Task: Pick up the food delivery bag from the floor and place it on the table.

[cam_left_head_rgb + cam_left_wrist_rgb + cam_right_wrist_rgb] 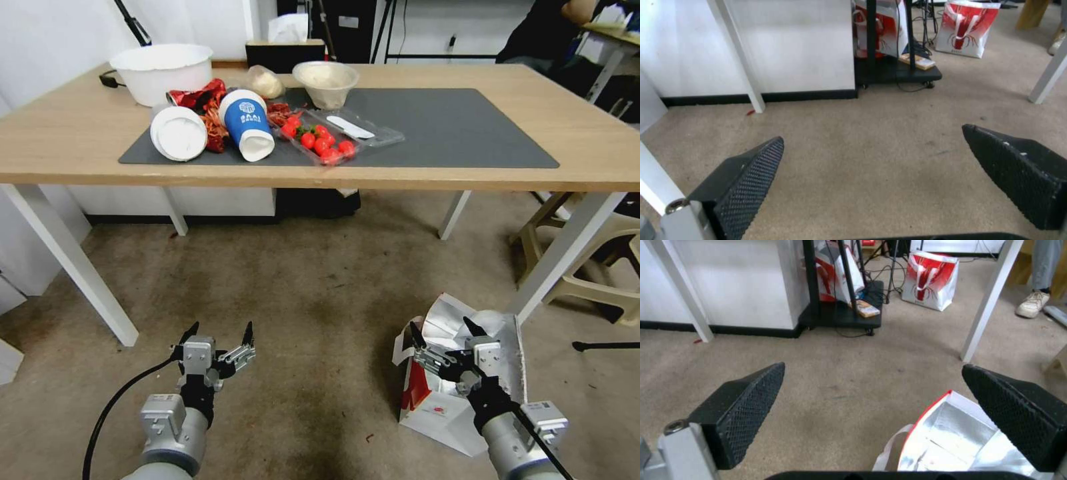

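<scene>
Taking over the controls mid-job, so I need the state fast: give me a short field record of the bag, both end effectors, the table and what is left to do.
bag: food delivery bag stands on the floor by a white table leg, mouth open, foil lining showing
right end effector: right end effector open, above the bag's open top, not gripping it
left end effector: left end effector open, over bare floor, away from the bag
table: table has free space on the right part of the dark mat; cups, tomatoes and bowls on the left
remaining: bag not yet grasped or lifted
</scene>
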You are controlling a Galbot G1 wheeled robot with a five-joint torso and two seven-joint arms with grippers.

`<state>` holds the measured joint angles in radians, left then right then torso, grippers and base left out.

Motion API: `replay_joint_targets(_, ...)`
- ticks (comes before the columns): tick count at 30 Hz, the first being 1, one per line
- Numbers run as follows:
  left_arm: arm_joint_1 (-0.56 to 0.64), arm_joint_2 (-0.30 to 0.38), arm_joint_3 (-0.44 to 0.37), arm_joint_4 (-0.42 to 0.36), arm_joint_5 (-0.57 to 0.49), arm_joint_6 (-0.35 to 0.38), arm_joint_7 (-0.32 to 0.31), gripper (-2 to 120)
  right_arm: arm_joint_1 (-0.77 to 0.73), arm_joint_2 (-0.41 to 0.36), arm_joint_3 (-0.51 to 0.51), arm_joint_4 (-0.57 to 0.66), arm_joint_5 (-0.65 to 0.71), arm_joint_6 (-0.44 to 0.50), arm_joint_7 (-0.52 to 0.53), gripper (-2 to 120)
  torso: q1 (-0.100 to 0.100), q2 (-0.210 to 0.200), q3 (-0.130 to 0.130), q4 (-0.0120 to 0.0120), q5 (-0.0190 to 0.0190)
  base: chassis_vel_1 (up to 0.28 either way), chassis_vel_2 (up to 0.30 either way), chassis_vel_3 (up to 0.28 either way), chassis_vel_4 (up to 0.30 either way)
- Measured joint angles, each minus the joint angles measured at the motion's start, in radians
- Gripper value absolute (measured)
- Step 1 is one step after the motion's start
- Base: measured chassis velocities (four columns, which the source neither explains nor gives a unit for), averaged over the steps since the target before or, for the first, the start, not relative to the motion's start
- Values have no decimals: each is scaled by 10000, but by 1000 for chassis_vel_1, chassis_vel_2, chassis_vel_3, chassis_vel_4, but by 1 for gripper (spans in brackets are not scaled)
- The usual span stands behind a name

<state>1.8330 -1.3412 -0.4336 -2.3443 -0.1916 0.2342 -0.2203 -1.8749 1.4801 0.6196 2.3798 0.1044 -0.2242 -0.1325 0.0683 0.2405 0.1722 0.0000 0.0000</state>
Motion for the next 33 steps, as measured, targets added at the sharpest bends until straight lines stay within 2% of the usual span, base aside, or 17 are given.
replay_joint_targets(23, -44, -5, 24, 48, 3, -40, -43, 100, -71, 47, -24, 20, -52, 35, 73, 100, -219, -934, -711, 0, 0, 0, 0, 0, 0)
replay_joint_targets(33, -78, 11, 22, 144, -4, -37, -53, 100, -31, 44, 4, -38, -50, 24, 73, 100, -256, -1269, -1012, 0, 0, 0, 0, 0, 0)
